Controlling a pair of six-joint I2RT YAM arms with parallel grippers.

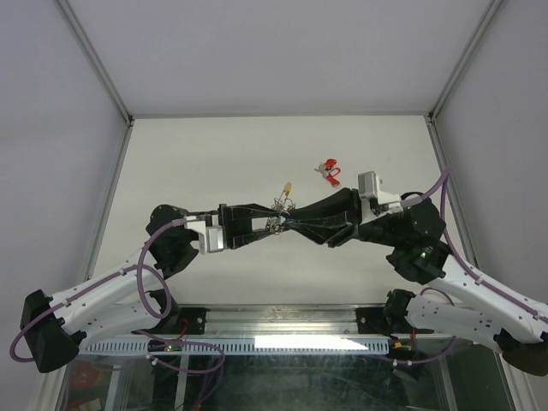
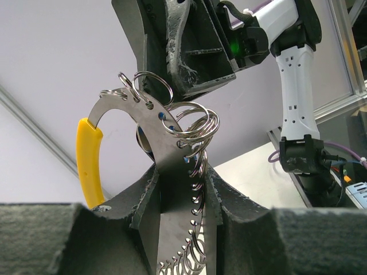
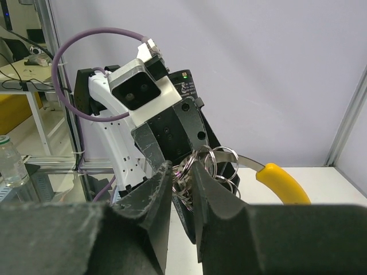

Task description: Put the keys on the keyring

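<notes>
Jaws of my left gripper (image 2: 180,192) are closed on the keyring (image 2: 163,146), holding its silvery strip upright, with the yellow arc (image 2: 89,160) at 9 o'clock of it. My right gripper (image 3: 182,172) stands narrow around the small rings (image 3: 221,157); I cannot tell if it really pinches one. I judge this is the threading step. The next move asks for a fine, steady alignment. I see no container: the red-tagged keys (image 1: 326,169) lie bare on the table (image 1: 214,154), at 1 o'clock from the grippers.
</notes>
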